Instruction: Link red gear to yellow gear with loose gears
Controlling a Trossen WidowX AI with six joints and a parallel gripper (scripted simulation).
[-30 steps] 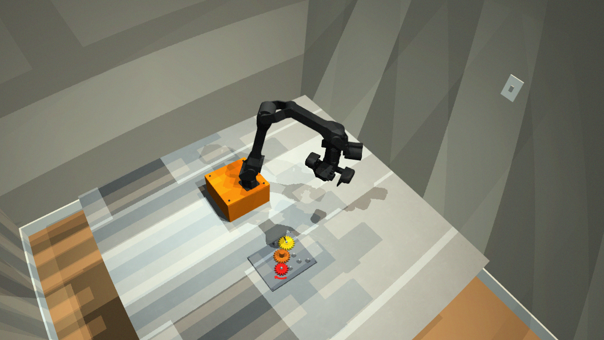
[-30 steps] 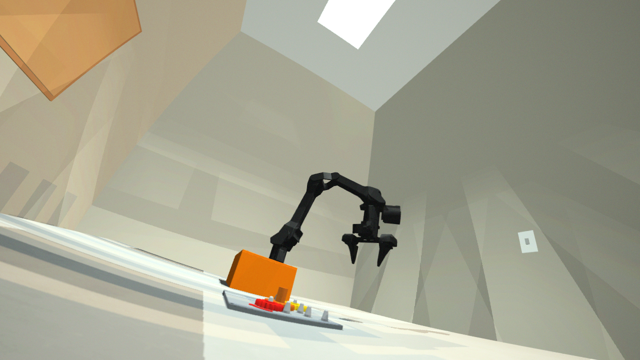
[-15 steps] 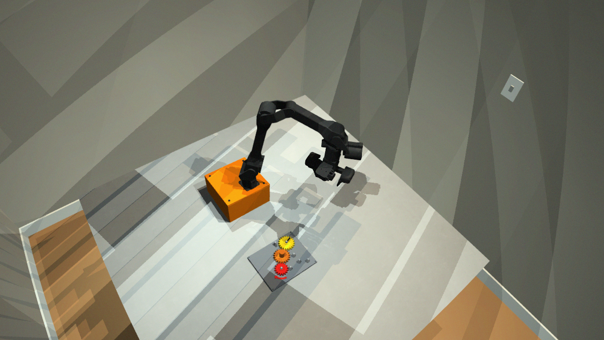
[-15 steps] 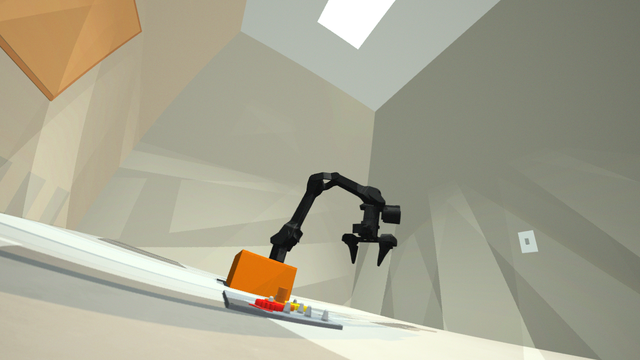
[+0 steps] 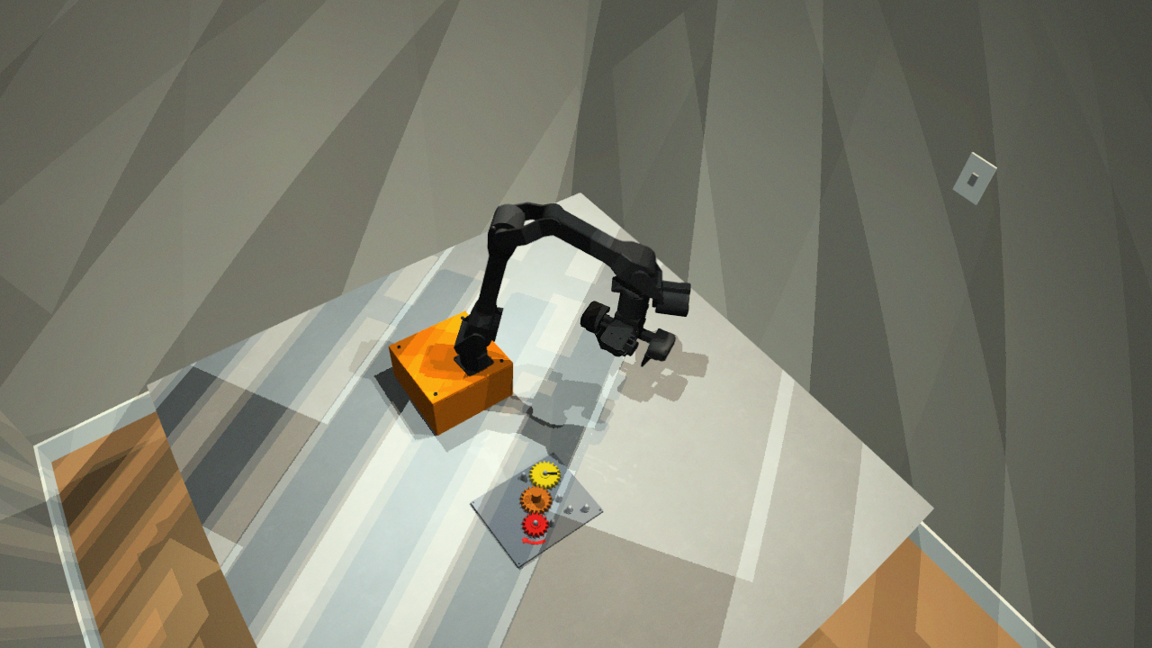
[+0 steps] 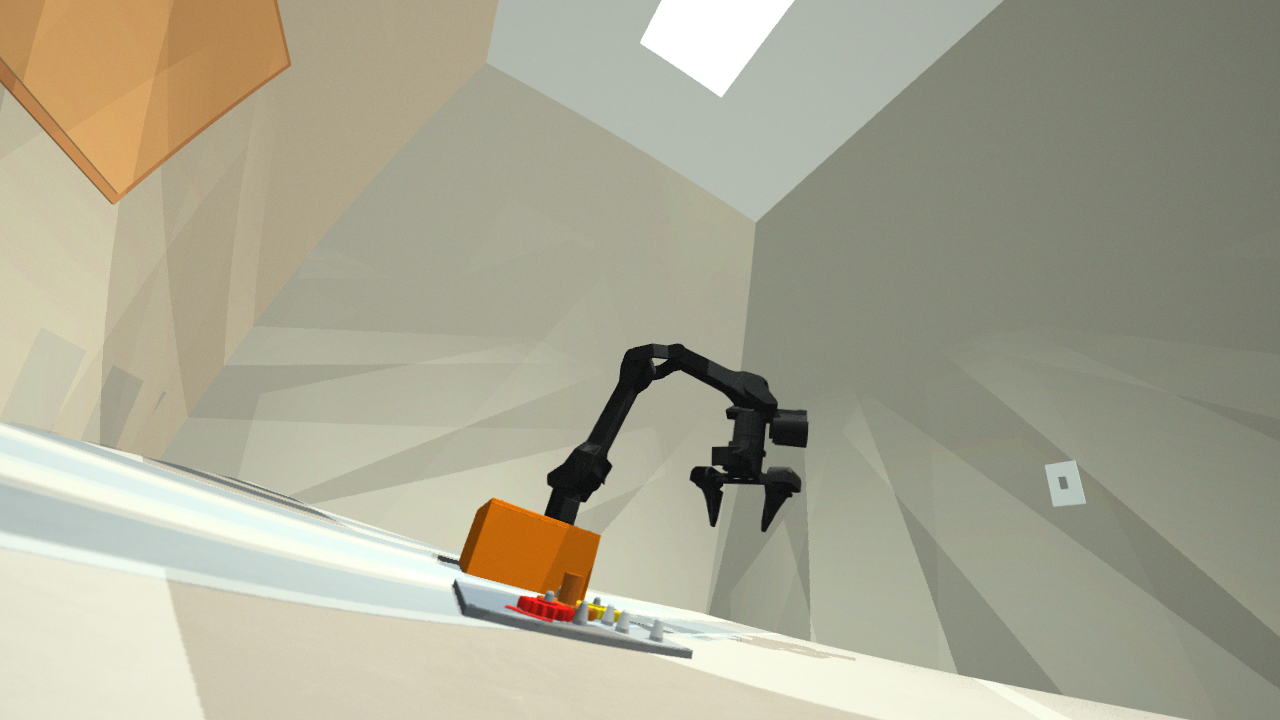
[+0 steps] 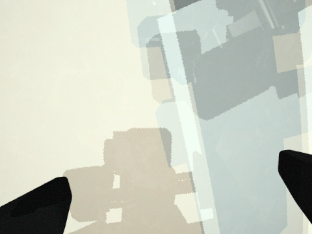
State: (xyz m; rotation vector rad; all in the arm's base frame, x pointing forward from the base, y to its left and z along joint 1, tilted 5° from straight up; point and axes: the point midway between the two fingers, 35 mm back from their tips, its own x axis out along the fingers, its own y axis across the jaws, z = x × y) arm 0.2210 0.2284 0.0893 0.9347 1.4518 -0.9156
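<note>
Top view: patterned pale table [image 5: 676,475], grey faceted walls [image 5: 765,161] [image 6: 939,268].

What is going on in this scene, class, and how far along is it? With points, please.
A black robot arm on an orange block holds nothing; its fingers [image 5: 629,351] [image 6: 738,526] are open, away from the flat grey board [image 5: 500,524] [image 6: 481,610]. There, an orange toothed gear [image 5: 527,501] sits between the red gear [image 5: 535,526] [image 6: 544,608] and the yellow gear [image 5: 541,481] [image 6: 616,614], apparently linking them. Several grey pegs remain bare.
</note>
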